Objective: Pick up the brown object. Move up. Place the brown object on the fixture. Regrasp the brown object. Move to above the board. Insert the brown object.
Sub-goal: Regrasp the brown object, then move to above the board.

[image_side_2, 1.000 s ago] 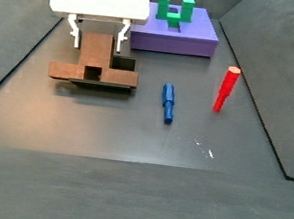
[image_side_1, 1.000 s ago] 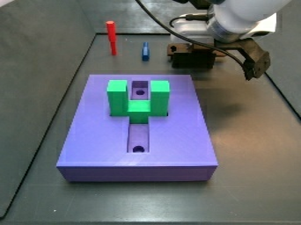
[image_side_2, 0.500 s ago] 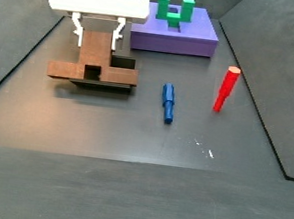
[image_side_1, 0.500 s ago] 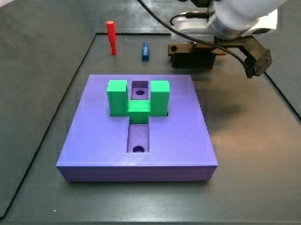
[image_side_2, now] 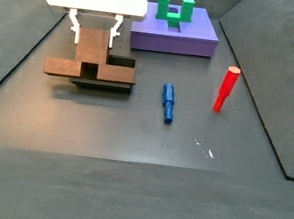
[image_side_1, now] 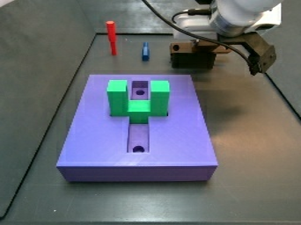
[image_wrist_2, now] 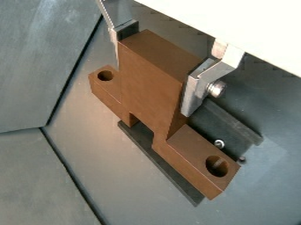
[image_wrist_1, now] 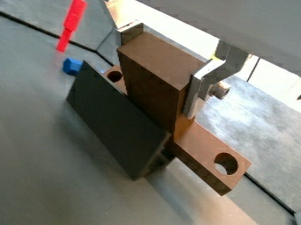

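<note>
The brown object is held upright just off the dark fixture, its cross tabs and round holes low down. It also shows in the wrist views and a side view. My gripper is over it, and the silver fingers press flat on both sides of the upright bar. The fixture's dark wall and base sit under the piece. The purple board with the green U-block lies apart from the gripper.
A red peg stands and a small blue piece lies on the dark floor beside the fixture. Black cables hang from the arm.
The gripper and the brown object have shifted slightly sideways and up relative to the fixture. Board, peg and blue piece are unmoved.
</note>
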